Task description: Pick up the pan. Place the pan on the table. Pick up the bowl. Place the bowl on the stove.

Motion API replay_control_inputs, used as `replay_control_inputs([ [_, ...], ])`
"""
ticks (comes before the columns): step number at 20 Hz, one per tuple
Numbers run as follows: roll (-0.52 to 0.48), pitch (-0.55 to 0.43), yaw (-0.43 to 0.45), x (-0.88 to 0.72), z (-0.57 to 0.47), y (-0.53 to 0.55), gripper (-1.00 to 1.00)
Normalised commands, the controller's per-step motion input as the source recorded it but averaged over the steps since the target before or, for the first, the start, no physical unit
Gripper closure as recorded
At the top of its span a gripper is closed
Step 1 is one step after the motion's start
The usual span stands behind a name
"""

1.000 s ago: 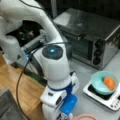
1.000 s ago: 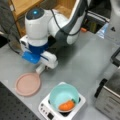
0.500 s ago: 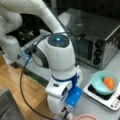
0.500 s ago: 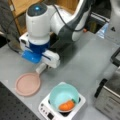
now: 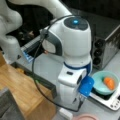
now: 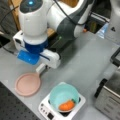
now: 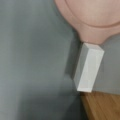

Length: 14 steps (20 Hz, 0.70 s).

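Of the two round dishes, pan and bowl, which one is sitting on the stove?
The bowl, teal with something orange inside, sits on the stove. The pan lies flat on the table, its white handle under the arm; the end effector is visible.

The grey table (image 6: 82, 62) carries the pan (image 6: 27, 84) flat near its front-left edge, white handle (image 7: 88, 67) pointing at the wooden counter (image 5: 27, 92). The stove (image 6: 53, 110) sits by the front edge (bowl on top), the toaster oven (image 6: 110, 100) at the right corner.

Pan (image 7: 95, 17) on grey table (image 7: 32, 62)
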Motion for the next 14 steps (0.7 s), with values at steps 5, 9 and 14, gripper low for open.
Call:
replay_control_inputs([
  [5, -0.033, 0.235, -0.113, 0.14, 0.31, 0.22, -1.00],
  [9, 0.008, 0.089, -0.177, -0.10, 0.17, 0.24, -1.00],
  [14, 0.026, 0.022, -0.224, -0.51, 0.17, 0.34, -1.00],
])
